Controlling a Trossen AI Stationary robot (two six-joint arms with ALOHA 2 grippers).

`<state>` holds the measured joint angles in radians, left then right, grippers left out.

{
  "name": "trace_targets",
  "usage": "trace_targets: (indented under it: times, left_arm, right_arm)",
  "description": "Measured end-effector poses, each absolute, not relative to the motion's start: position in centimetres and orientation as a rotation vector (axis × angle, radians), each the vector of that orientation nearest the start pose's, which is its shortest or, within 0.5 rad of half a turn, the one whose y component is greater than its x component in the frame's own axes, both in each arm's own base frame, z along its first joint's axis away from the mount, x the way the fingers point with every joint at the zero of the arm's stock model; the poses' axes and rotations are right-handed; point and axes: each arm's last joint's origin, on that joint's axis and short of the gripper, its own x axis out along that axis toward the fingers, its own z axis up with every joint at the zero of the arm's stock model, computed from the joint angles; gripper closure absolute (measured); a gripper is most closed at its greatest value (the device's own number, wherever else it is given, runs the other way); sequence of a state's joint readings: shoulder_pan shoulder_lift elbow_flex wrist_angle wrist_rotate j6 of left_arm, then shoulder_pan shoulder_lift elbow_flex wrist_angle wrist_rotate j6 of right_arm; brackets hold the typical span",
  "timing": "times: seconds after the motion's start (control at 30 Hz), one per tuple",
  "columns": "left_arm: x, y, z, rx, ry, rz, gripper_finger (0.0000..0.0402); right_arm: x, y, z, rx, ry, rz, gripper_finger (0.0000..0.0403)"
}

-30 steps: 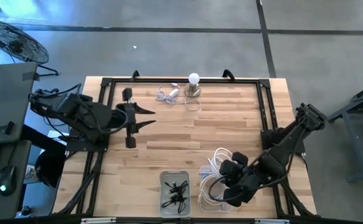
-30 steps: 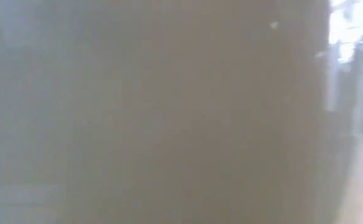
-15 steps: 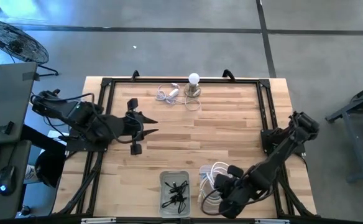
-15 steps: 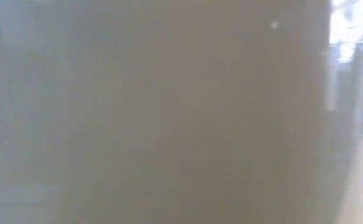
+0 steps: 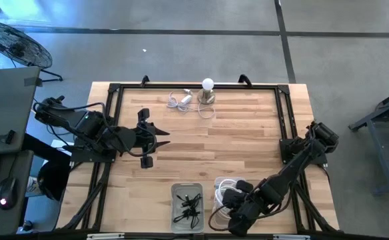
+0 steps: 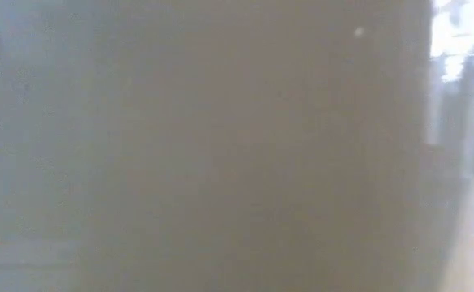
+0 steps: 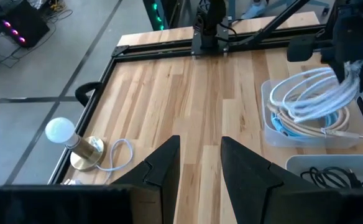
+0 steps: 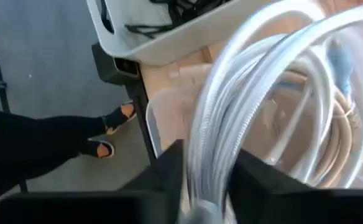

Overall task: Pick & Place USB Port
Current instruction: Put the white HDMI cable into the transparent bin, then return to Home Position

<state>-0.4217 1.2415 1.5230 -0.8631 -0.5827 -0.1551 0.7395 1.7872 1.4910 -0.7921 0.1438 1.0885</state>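
A coil of white cable (image 8: 262, 81) sits between the fingers of my right gripper (image 8: 209, 180), which is opening. In the high view this gripper (image 5: 233, 200) is over the clear container (image 5: 218, 200) at the table's near edge. In the left wrist view the coil (image 7: 312, 93) hangs over that container (image 7: 275, 134), which holds more white cable. My left gripper (image 5: 160, 134) is open above bare wood at the table's left; its fingers touch nothing (image 7: 200, 155). The low view is blocked by a blur. My right gripper is loosening on several strands of the white coil (image 8: 207, 146) between its two fingers. It comes from above, pointing down. The coil hangs below the fingers, and its lower loops (image 7: 321, 109) reach down to the cables in the clear container; whether they rest there I cannot tell.
A grey tray of black cables (image 5: 186, 203) stands left of the clear container. A small lamp with a white bulb (image 5: 208, 91) and its white cord (image 5: 179, 101) stand at the far edge. A black frame (image 5: 284, 120) borders the table. A person's sandalled feet (image 8: 110, 130) show beyond the near edge.
My right gripper has carried the white coil toward the table's near edge and left, staying over the clear container. My left gripper has moved a little toward the near edge.
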Motion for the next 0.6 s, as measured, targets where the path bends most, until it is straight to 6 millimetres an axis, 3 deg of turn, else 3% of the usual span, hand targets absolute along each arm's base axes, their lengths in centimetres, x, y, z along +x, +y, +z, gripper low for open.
trace_targets:
  times: [0.17, 0.3, 0.47, 0.6]
  left_arm:
    - [21.6, -8.0, 42.9, 0.129, 0.495, 0.195, 0.0289]
    - [21.6, -8.0, 42.8, 0.130, 0.496, 0.195, 0.0289]
    - [21.6, -7.9, 42.7, 0.136, 0.507, 0.196, 0.0289]
    - [21.5, -7.9, 42.6, 0.143, 0.519, 0.197, 0.0289]
  right_arm:
    - [27.9, 24.5, 26.1, 0.497, 1.144, -0.087, 0.0214]
    - [27.9, 24.5, 26.1, 0.502, 1.140, -0.083, 0.0162]
    - [28.0, 24.6, 26.4, 0.467, 1.123, -0.030, 0.0133]
    - [27.9, 23.9, 28.1, 0.449, 1.061, 0.032, 0.0129]
